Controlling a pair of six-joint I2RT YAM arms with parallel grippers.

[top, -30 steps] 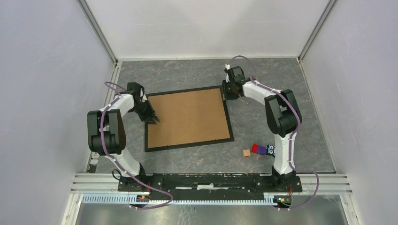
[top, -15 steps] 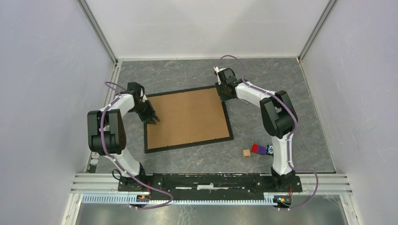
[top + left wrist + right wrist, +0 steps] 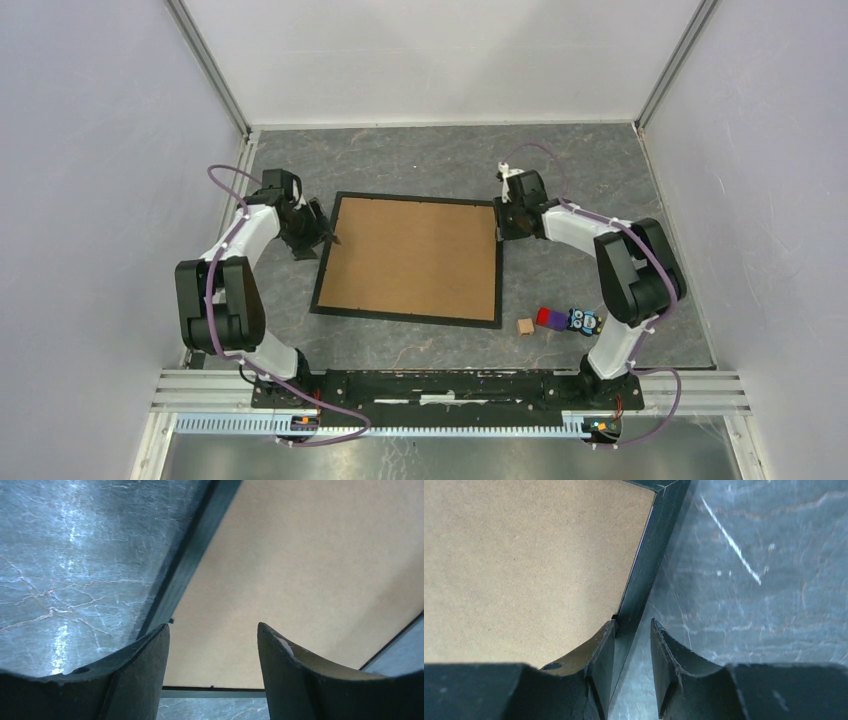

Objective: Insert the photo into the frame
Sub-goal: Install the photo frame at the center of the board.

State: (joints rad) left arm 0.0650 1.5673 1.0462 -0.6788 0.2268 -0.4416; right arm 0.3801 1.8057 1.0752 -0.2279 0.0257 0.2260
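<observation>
Right claw (image 3: 633,642) straddles the right rail of the frame (image 3: 410,317); left claw (image 3: 212,635) gapes empty over its left edge. A wooden cube (image 3: 525,326) and a small toy (image 3: 565,320) sit off its near right corner. Both arms bend inward, wrists low. The thin black frame lies flat between them, brown backing board (image 3: 415,255) up.

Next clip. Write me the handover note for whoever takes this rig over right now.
Left gripper: open, empty, at the left rail of the frame.
Right gripper: slightly open at the right rail near the far corner.
The frame lies flat on the table, backing board up and inside it.
The photo is not visible; possibly under the board.
To do: confirm the photo.
</observation>
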